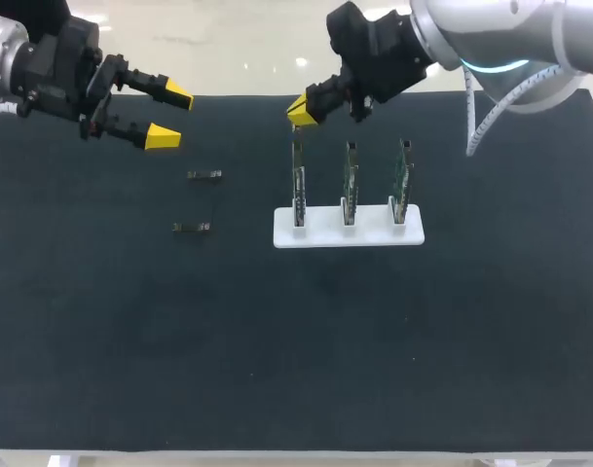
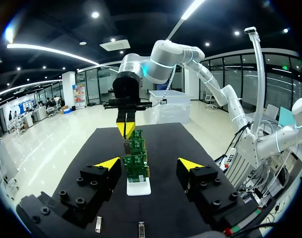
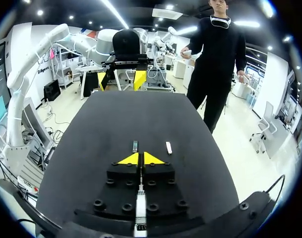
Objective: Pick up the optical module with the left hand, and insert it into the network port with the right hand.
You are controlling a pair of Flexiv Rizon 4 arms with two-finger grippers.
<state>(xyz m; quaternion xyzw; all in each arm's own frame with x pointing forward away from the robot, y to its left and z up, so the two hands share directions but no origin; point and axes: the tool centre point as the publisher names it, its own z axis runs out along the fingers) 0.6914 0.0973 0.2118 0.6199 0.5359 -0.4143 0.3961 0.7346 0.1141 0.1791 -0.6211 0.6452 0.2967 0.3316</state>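
Right tool's (image 3: pixel 141 158) yellow wedge tips pinch a slim metal optical module (image 3: pixel 140 210).

Two small dark metal modules (image 1: pixel 204 175) lie flat on the black mat (image 1: pixel 296 341), apart from each other and beside a white stand (image 1: pixel 348 234). The stand holds three upright green circuit boards (image 1: pixel 350 183) in a row. A third module (image 2: pixel 126 147) hangs clamped in the right gripper (image 1: pixel 301 110), just above the board nearest those two.

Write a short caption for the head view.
Right claw holds a small metal optical module near three green circuit boards; left claw open.
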